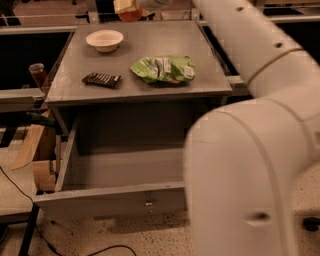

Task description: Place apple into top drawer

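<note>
- Claw (127, 8) was at the very top edge of the view, above the far rim of the surface (150, 37). Only its lower part showed. It was closed around the apple (131, 15), which hung just under it, not touching the surface.
- The apple is, in my judgement, firm, smooth and rather light. Because it is round, it can slip out if the hold is only on a small part of it. A hold across its widest part seemed the safest. It should be let go low, since a fall may bruise it.
- Below and a little left of the claw stood a cream bowl (104, 39), on the far part of the surface.
- Nearer to the front lay a green chip bag (162, 68) and a dark chocolate bar (101, 79), apart from each other.
- The top drawer (110, 199) was pulled out below the front edge of the surface, with a small lock (148, 203) on its front panel. Its grey floor showed at the left and the middle.
- The white arm (250, 150) covered the right part of the drawer, so I cannot tell what was there.
- For moving, the way to the drawer went over the bowl, the bar and the bag, then past the front edge of the surface. The open room was between that edge and the front panel of the drawer, and the left wall of the drawer was the limit on that side.
</note>
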Robot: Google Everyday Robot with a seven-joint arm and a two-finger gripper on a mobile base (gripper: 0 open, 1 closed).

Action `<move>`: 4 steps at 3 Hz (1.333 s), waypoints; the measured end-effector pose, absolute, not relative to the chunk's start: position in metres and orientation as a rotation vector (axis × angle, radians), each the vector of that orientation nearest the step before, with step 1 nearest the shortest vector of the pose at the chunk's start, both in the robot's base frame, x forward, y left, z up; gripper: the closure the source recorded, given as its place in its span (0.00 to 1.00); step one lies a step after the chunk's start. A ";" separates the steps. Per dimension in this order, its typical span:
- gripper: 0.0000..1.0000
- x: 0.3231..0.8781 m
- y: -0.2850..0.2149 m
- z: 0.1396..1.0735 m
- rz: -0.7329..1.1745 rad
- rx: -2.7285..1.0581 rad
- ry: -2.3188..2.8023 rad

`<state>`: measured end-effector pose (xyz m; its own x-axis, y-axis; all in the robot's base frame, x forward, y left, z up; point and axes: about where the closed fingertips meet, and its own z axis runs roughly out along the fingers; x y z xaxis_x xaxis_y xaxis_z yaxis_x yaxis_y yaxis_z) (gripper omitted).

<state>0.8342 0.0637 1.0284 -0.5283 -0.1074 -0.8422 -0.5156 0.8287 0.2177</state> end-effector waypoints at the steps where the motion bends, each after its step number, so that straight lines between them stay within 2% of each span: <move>1: 1.00 0.763 0.021 1.048 0.627 -0.584 1.974; 2: 1.00 0.716 0.022 0.996 0.798 -0.741 1.995; 4: 1.00 0.636 0.080 0.868 1.095 -1.314 2.022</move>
<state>0.6360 0.0801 0.8680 -0.4180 -0.5171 -0.7469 -0.9081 0.2154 0.3591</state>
